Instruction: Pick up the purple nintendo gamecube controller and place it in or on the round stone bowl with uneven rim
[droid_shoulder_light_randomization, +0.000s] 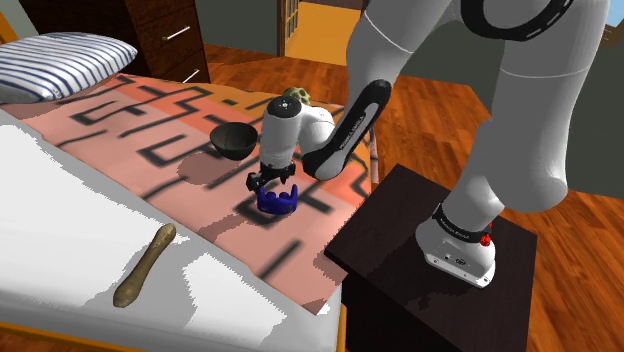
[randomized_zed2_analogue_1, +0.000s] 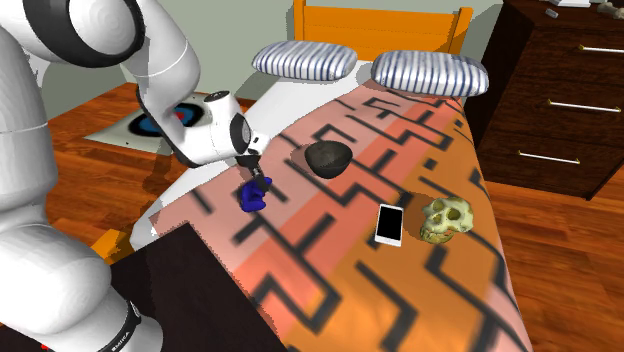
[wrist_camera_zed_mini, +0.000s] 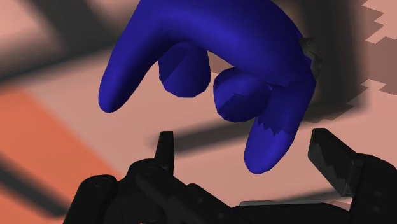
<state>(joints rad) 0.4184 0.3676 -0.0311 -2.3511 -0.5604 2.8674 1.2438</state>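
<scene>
While fingers gape — blue controller between, untouched.

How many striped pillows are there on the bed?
2. One striped pillow lies at the head of the bed, on the second exterior view's left; the other pillow lies beside it, to the right. None looks hidden.

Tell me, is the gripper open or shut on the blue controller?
Open. In the wrist view the fingers of the gripper stand apart; one handle of the blue controller lies between them, touching neither.
</scene>
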